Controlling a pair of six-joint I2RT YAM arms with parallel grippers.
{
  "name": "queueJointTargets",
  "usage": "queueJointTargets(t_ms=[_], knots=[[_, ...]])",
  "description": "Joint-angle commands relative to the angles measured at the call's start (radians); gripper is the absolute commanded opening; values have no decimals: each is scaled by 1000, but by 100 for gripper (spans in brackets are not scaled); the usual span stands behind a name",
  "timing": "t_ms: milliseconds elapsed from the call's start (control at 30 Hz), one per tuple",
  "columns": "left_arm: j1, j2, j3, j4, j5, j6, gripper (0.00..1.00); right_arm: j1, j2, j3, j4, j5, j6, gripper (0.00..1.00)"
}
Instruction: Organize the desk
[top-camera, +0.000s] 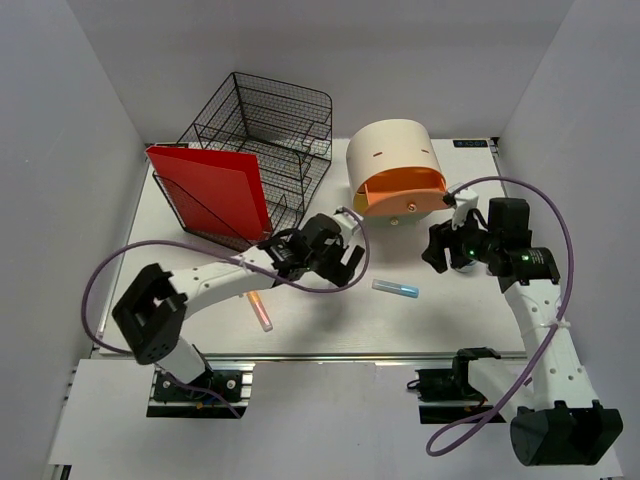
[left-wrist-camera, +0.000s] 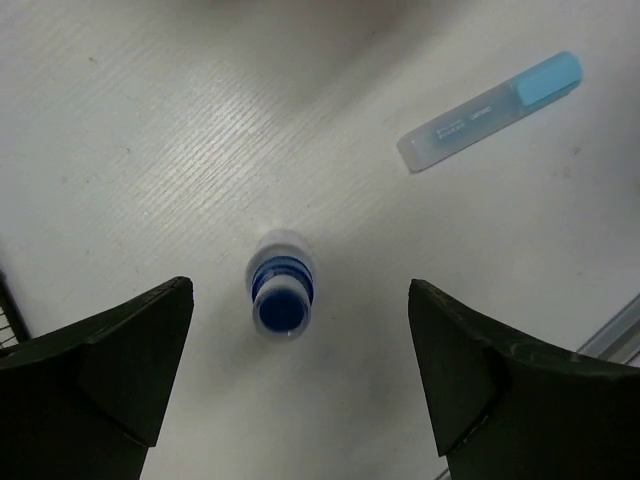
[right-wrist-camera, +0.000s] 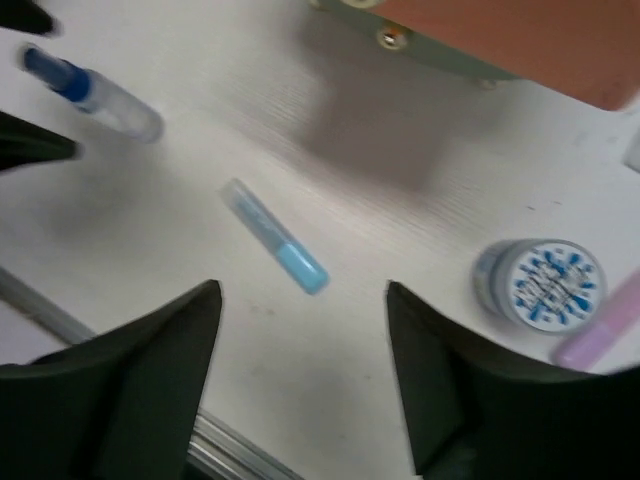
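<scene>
The desk (top-camera: 330, 320) is a white tabletop with a silver rail (top-camera: 400, 357) along its near edge. My left gripper (top-camera: 340, 257) is open above a small clear tube with a blue cap (left-wrist-camera: 282, 295), which lies between its fingers (left-wrist-camera: 120, 360) without touching them. A light blue highlighter (top-camera: 395, 289) lies mid-desk; it also shows in the left wrist view (left-wrist-camera: 490, 110). My right gripper (top-camera: 445, 247) is open and empty above the desk, with the blue highlighter (right-wrist-camera: 275, 237) just beyond its fingertips.
A black wire mesh tray (top-camera: 265, 125) holding a red folder (top-camera: 210, 190) stands at the back left. A round beige drawer unit (top-camera: 390, 150) has its orange drawer (top-camera: 400, 188) open. An orange highlighter (top-camera: 260, 310) lies front left. A round blue-patterned tub (right-wrist-camera: 540, 283) and a pink marker (right-wrist-camera: 600, 325) lie at the right.
</scene>
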Motion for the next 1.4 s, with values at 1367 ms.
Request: queueJointTargets(t_ms=[1367], knots=[[16,-892,-319,-194,-254,-398,98,-246,525,25,279,363,-36,72]])
